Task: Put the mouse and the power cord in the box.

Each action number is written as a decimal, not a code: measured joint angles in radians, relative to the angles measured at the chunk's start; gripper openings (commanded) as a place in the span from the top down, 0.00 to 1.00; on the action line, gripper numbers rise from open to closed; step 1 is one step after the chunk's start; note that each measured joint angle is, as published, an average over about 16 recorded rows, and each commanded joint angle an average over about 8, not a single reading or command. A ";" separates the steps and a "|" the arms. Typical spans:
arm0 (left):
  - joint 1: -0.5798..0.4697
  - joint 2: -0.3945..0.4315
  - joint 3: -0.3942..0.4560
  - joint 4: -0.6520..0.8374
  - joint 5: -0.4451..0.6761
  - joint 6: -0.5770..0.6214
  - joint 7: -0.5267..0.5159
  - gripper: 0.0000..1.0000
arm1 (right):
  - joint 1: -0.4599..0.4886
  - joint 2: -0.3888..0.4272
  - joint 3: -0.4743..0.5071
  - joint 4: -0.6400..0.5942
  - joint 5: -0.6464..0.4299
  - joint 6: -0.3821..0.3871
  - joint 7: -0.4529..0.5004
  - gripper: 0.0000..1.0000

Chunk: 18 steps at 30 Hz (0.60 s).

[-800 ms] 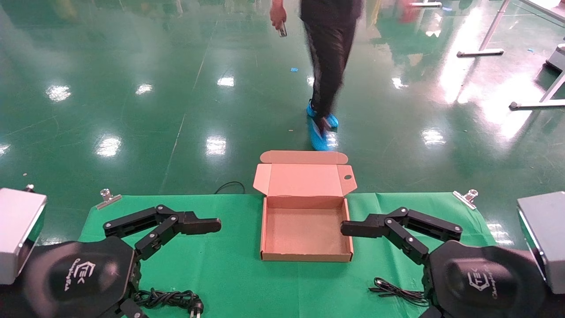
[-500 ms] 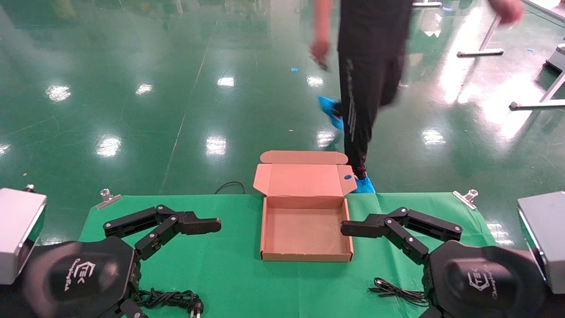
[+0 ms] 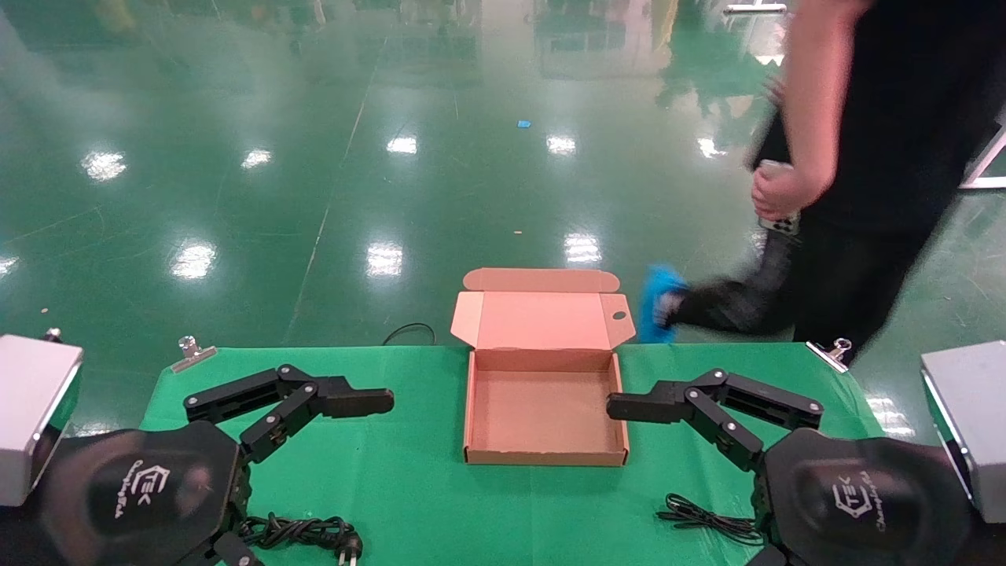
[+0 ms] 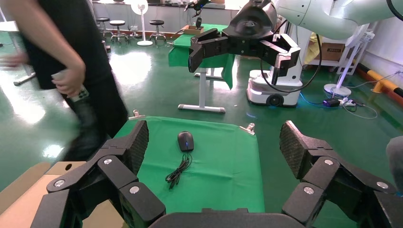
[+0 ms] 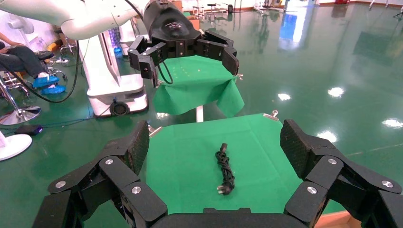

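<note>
Here box [image 3: 544,409] between both grippers' spread jaws, touching neither.

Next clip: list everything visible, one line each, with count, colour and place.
box: 1, brown, open, cloth centre
mouse: 1, black, on cloth by right arm
power cord: 1, black, bundled, on cloth by left arm
cloth: 1, green, covering table
clips: 2, silver, far cloth corners
person: 1, black clothes, blue shoe covers, on floor beyond table
left pincer: open, left of box
right pincer: open, right of box
</note>
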 measured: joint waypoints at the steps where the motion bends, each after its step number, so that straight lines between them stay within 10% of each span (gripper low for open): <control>1: 0.000 0.000 0.000 0.000 0.000 0.000 0.000 0.00 | 0.000 0.000 0.000 0.000 0.000 0.000 0.000 0.00; 18: 0.000 0.000 0.000 0.000 0.000 0.000 0.000 0.00 | 0.000 0.000 0.000 0.000 0.000 0.000 0.000 0.00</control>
